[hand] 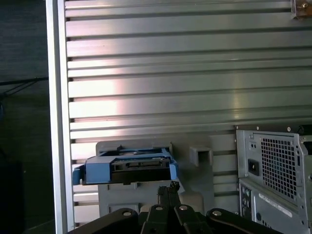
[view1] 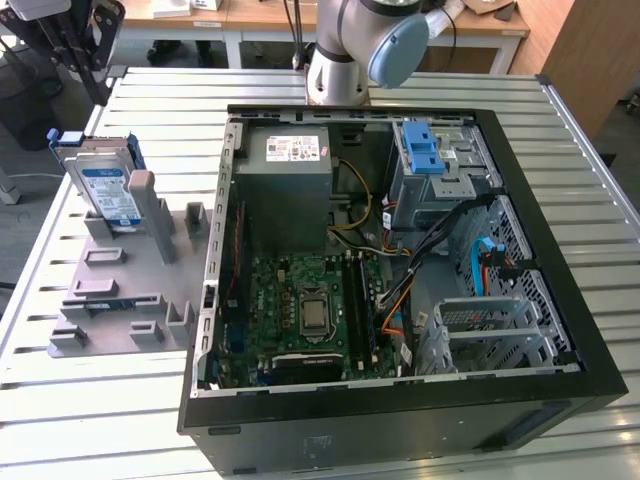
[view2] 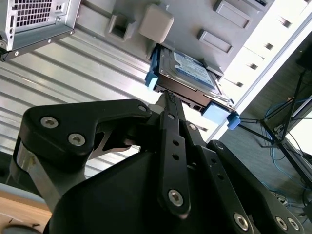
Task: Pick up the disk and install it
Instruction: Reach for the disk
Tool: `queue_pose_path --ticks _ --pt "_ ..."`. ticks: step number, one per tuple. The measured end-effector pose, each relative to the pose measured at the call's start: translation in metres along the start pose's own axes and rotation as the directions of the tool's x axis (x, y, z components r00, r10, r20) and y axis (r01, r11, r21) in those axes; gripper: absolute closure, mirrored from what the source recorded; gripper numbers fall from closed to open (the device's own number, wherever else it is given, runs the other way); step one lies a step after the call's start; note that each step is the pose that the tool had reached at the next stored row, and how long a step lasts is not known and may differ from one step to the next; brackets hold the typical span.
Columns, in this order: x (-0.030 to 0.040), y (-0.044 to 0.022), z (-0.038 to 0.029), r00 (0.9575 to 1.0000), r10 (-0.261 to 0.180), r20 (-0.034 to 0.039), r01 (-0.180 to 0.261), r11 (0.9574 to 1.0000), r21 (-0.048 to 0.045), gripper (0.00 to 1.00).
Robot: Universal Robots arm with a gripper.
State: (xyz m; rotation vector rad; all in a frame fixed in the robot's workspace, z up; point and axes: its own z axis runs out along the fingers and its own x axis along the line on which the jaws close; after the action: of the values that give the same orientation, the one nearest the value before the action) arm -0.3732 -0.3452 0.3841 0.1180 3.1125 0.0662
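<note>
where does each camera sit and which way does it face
exterior view: off the arm, looking down on the table, open case and disk; the arm shows at the top
first wrist view: on the wrist, looking past the gripper at the disk's end and the case's back
second wrist view: on the wrist, looking along the gripper at the disk's label face
shared: all three show the disk in its holder

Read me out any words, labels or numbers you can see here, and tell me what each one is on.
No text is legible.
Blue-and-white label on the disk: print too small.
White sticker on the grey metal box: too small.
Sticker on the computer case, first wrist view: blurred.
</note>
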Motion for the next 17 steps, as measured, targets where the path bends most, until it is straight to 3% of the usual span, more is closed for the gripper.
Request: queue_pose_path --ticks 17 --pt "0.0389 -0.0022 0.0006 1.0000 0.000 -0.0001 0.000 1.0000 0.0001 0.89"
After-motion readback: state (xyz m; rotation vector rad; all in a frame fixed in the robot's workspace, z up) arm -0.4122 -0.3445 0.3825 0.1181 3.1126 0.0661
